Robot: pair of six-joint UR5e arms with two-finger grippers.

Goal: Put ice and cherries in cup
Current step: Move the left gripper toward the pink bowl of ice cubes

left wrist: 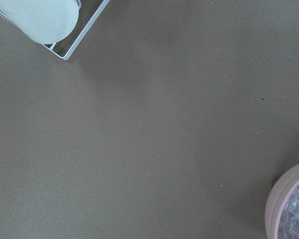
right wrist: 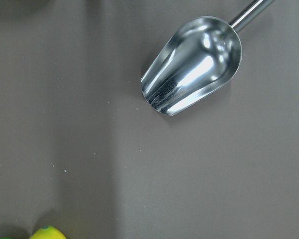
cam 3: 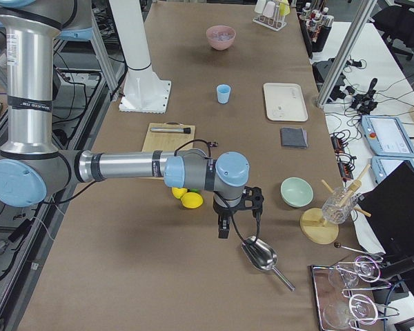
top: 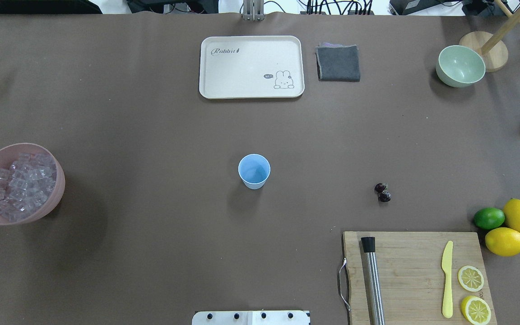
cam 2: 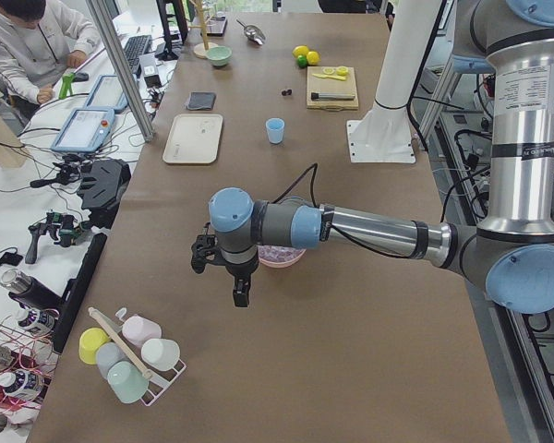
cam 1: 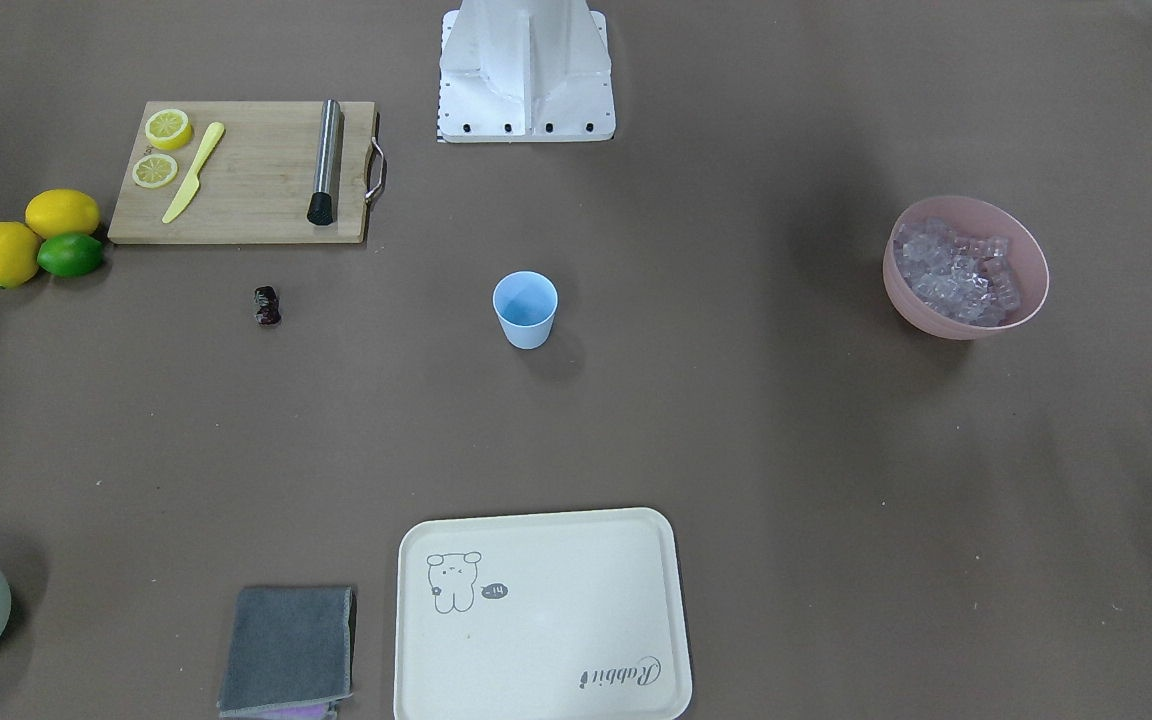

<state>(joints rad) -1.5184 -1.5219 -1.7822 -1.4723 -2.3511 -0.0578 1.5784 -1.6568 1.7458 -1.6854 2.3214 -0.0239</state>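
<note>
The light-blue cup (top: 254, 170) stands upright and empty at the table's middle. The ice (top: 20, 185) is a glittering pile in a pink bowl (top: 57, 198) at the overhead view's left edge. The dark cherries (top: 382, 192) lie on the table right of the cup, above the cutting board. My left gripper (cam 2: 220, 277) hangs over the table just beyond the pink bowl; its wrist view shows the bowl's rim (left wrist: 284, 199). My right gripper (cam 3: 240, 215) hangs past the lemons, above a steel scoop (right wrist: 194, 62). I cannot tell whether either gripper is open or shut.
A wooden cutting board (top: 404, 271) holds a steel muddler (top: 373, 280), a yellow knife and lemon slices. Two lemons (top: 513, 230) and a lime (top: 489, 218) lie beside it. A cream tray (top: 251, 67), a grey cloth (top: 338, 63) and a pale green bowl (top: 461, 66) sit at the far edge.
</note>
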